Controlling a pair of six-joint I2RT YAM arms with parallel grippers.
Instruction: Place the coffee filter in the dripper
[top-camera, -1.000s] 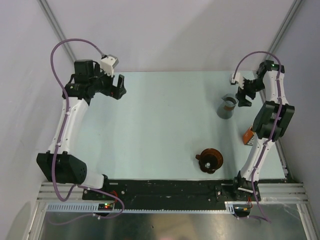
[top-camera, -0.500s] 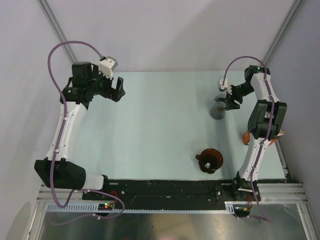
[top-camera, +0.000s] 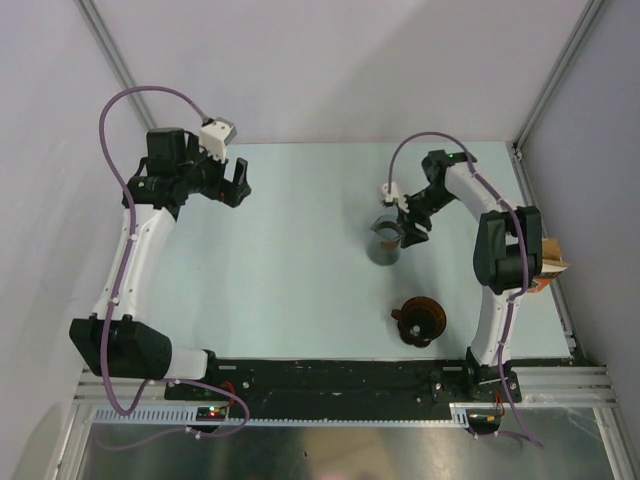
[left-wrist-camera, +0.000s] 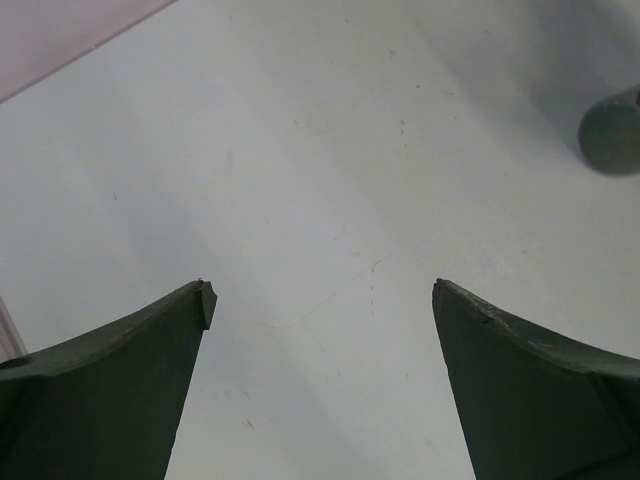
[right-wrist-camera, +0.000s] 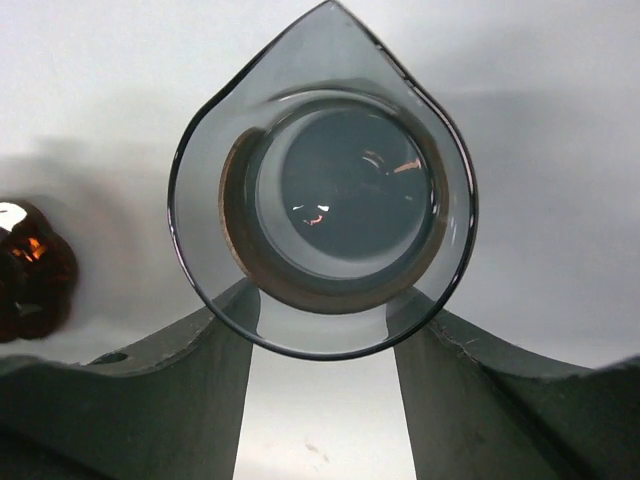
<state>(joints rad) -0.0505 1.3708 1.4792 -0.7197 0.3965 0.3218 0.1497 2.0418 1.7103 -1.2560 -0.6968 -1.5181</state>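
Pale table (top-camera: 300, 250), grey walls behind. Left gripper (left-wrist-camera: 320, 290) hung at the far left, jaws wide apart, empty. Right gripper (right-wrist-camera: 322, 330) pointed down, jaws pinching the upright beaker (right-wrist-camera: 200, 180). Smooth glass might slip or tip in that pinch and knock the nearby dripper (top-camera: 420, 322), which stood mouth up. Filter (right-wrist-camera: 237, 210) seemed to be in the open box at the table's right edge.

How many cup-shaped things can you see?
2: a glass beaker between the right gripper's fingers, and a brown dripper closer to the table's near edge. More could be hidden behind the right arm.
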